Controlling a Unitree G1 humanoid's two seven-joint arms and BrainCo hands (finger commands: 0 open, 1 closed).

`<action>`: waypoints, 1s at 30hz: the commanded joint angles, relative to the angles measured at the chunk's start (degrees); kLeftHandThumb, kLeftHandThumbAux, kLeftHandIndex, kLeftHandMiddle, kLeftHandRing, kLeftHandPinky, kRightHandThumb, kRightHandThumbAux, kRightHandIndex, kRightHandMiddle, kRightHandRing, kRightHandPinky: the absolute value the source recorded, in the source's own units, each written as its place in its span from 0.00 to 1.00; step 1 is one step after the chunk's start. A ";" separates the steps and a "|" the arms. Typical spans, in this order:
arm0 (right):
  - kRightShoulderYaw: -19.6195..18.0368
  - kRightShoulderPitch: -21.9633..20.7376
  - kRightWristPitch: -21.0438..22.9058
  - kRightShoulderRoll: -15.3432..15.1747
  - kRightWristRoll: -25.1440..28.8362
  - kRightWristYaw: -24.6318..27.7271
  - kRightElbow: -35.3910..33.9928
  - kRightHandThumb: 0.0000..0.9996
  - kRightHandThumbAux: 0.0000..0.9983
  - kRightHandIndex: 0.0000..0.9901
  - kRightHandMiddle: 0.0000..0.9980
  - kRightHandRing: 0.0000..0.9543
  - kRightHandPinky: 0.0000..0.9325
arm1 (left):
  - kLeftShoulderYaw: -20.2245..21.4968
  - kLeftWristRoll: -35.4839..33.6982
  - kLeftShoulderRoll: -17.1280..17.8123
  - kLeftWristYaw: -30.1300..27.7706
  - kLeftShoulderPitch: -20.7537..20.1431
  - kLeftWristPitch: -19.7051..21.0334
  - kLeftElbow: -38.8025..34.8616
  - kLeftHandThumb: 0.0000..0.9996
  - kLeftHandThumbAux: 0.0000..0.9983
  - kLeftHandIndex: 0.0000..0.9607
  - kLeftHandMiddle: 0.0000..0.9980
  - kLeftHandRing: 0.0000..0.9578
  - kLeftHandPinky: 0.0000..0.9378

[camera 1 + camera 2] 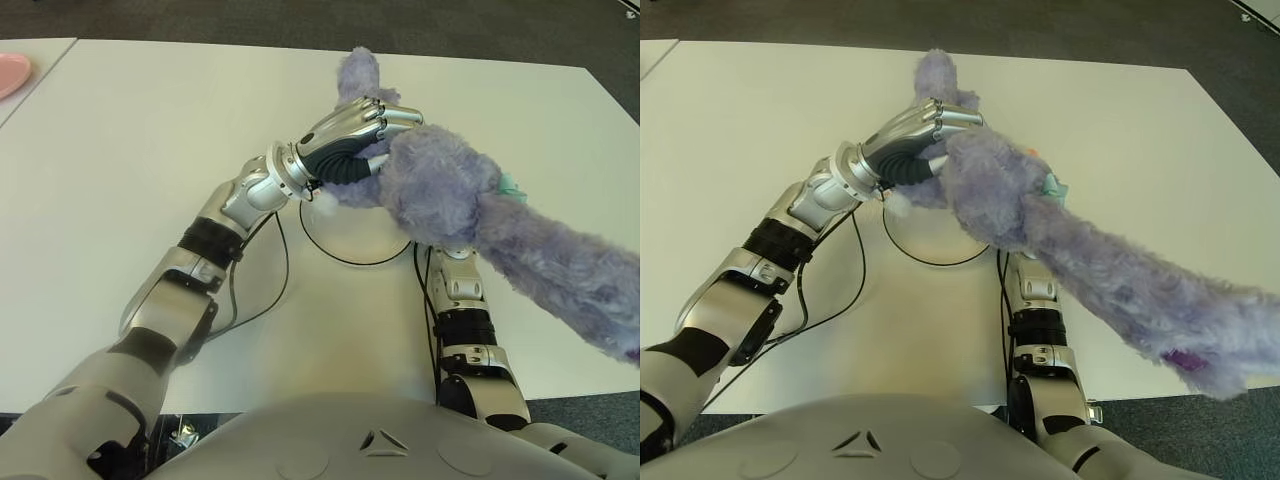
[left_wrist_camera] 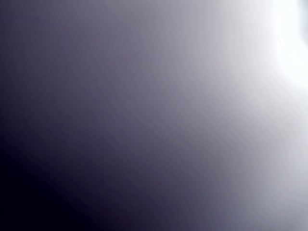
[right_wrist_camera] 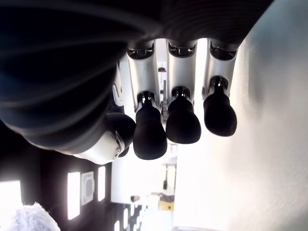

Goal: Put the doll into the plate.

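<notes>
In the eye views, the left hand [image 1: 352,140] closes its fingers on a purple plush doll [image 1: 450,190], held above a white plate [image 1: 350,235] on the white table [image 1: 130,170], with a long limb stretching toward the camera. The left wrist view is a featureless blur. In the right wrist view, the right hand [image 3: 168,106] shows curled fingers [image 3: 183,120] gripping nothing.

White table [image 1: 120,200] spans most of view, surface matte, evenly lit. Second white table [image 1: 30,62] adjoining at far left, narrow seam between. Dark grey carpet floor [image 1: 300,20] beyond far edge and at right.
</notes>
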 commanded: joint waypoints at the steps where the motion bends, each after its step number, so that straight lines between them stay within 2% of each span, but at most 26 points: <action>1: 0.44 4.81 3.75 1.18 -0.79 -1.04 1.98 0.71 0.71 0.45 0.77 0.80 0.78 | -0.70 3.00 0.86 -0.20 -0.12 -1.58 0.98 1.00 0.62 0.84 0.46 0.53 0.89; 11: 1.07 5.36 4.78 1.30 -1.93 -1.97 0.34 0.71 0.71 0.45 0.78 0.81 0.83 | -0.54 13.68 2.44 5.57 0.60 -3.38 1.58 1.00 0.62 0.83 0.47 0.54 0.88; 20: 0.51 4.85 3.53 1.12 -0.95 -0.90 2.47 0.71 0.71 0.45 0.80 0.83 0.77 | -2.45 17.17 2.34 9.35 0.89 -3.50 4.72 1.00 0.62 0.83 0.47 0.53 0.88; 30: -0.04 4.92 2.09 0.76 0.35 1.31 3.18 0.71 0.71 0.45 0.78 0.83 0.78 | -5.97 16.79 5.59 2.83 0.15 -0.68 3.74 1.00 0.62 0.80 0.47 0.53 0.87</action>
